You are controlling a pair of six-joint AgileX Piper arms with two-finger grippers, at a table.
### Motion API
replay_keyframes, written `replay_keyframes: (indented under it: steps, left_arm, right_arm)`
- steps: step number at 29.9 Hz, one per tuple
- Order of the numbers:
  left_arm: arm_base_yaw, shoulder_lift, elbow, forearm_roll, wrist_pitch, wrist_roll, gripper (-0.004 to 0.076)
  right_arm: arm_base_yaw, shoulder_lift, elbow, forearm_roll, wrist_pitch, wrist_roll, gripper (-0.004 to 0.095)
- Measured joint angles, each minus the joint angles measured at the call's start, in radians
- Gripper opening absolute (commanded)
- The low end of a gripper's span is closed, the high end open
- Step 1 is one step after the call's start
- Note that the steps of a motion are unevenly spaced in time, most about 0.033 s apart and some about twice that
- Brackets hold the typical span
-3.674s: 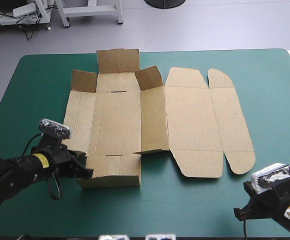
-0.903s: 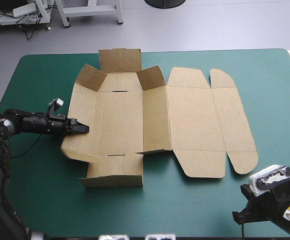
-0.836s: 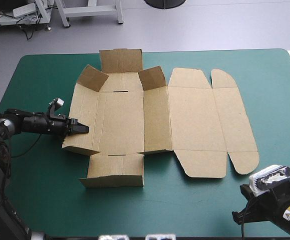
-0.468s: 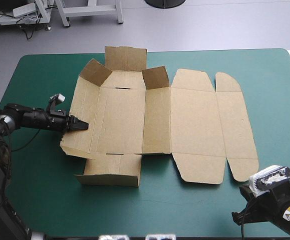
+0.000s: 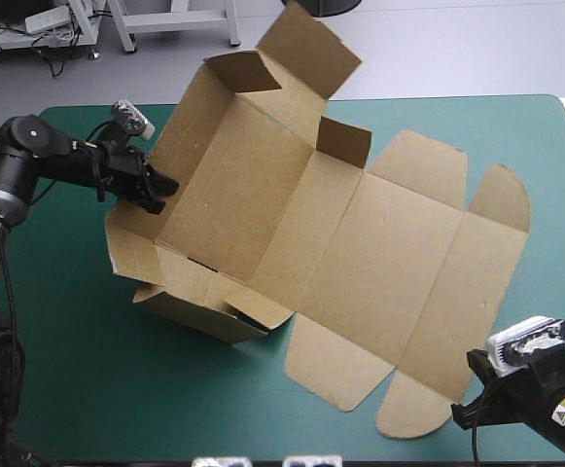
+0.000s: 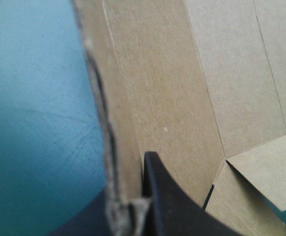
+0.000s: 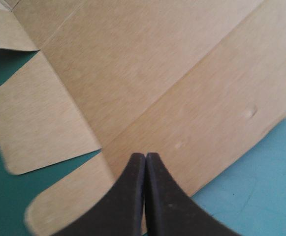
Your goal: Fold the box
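Pinches a wall of the box in the left tool, tilting the earlier-flat sheet off the bench for wall-folding; keeps the right tool closed.

Mid surface is taken up by the box (walls up, far end tilted high). Room is left at near-left & far-right corners; little by right hand.

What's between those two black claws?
The box, in the high view: its brown board spreads from the left gripper, shut on one wall, toward the right gripper.
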Motion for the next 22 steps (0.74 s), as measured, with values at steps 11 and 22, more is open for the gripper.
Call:
replay_keyframes:
  steps: [11, 22]
  left_arm:
    - [-0.319, -0.082, -0.077, 0.331, -0.118, 0.039, -0.0009]
    - [-0.595, -0.082, -0.077, 0.754, -0.301, -0.056, -0.0009]
  right_arm:
    - [0.0, 0.0, 0.0, 0.028, -0.12, 0.0, -0.002]
    - [0.0, 0.0, 0.0, 0.031, -0.363, 0.009, -0.002]
